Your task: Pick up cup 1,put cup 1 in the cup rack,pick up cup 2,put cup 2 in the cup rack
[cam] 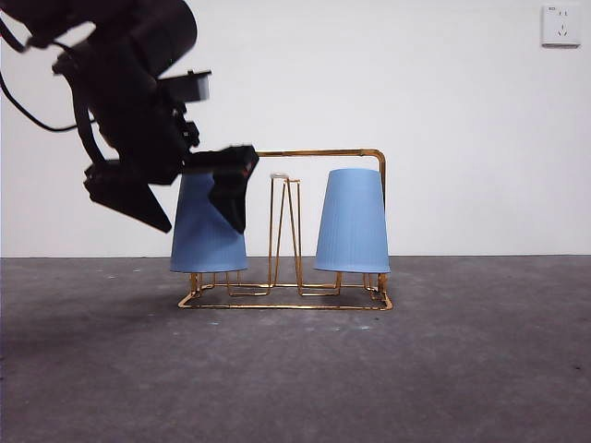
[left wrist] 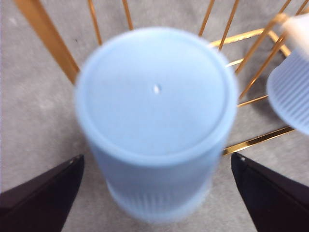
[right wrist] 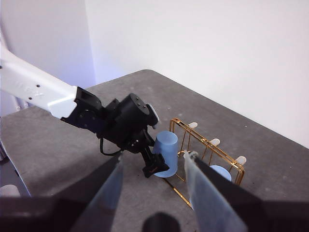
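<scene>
Two blue ribbed cups point(cam: 209, 235) point(cam: 352, 221), inverted on one gold wire cup rack point(cam: 319, 153). Left gripper point(left wrist: 154, 193) wide around one cup; right gripper point(right wrist: 152, 181) apart, empty.

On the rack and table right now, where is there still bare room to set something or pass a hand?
Bare table lies in front of the cup rack and beside the far cup. The middle prongs stand uncovered. Crowded: left gripper straddles the near cup.
</scene>
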Robot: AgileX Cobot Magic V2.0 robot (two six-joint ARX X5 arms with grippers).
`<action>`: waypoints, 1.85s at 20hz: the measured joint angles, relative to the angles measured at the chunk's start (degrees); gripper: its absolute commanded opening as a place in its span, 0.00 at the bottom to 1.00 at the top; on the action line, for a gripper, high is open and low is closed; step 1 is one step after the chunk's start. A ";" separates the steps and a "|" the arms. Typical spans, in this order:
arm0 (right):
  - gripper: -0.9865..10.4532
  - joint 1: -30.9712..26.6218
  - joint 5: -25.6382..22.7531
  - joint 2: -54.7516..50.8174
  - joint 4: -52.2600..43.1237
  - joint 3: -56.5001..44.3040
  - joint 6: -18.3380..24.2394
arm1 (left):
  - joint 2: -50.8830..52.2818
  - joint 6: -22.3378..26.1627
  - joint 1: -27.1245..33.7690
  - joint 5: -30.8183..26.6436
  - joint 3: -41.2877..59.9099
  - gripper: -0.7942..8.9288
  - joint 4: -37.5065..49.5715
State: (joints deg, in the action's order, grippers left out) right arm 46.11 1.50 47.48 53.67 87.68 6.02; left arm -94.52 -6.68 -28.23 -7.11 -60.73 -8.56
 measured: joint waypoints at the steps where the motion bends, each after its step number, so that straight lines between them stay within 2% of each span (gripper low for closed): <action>1: 0.27 0.00 0.00 0.00 0.02 0.00 0.00 | 0.63 0.00 0.00 0.00 0.00 0.67 -0.24; 8: 0.27 0.00 0.00 0.00 0.22 0.00 0.02 | 6.40 0.00 0.00 0.04 0.00 0.67 -5.38; 15: 0.27 0.00 0.00 0.00 0.44 0.00 0.00 | 13.05 0.00 -0.02 5.25 0.00 0.67 -15.72; 23: 0.27 0.00 -0.02 0.02 5.55 0.00 -0.02 | 24.52 0.00 -0.57 6.45 -0.02 0.66 -27.28; 30: 0.27 0.00 -0.20 0.17 14.01 0.00 -1.70 | 36.79 -0.42 -0.72 13.18 -0.02 0.66 -37.79; 37: 0.28 0.00 -3.43 1.07 23.91 -0.07 -4.94 | 47.15 -1.88 -0.72 21.14 -0.02 0.66 -44.41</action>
State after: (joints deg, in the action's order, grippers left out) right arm 46.11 -1.93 48.56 77.58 87.61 1.08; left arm -47.37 -8.56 -28.95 14.02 -60.75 -52.97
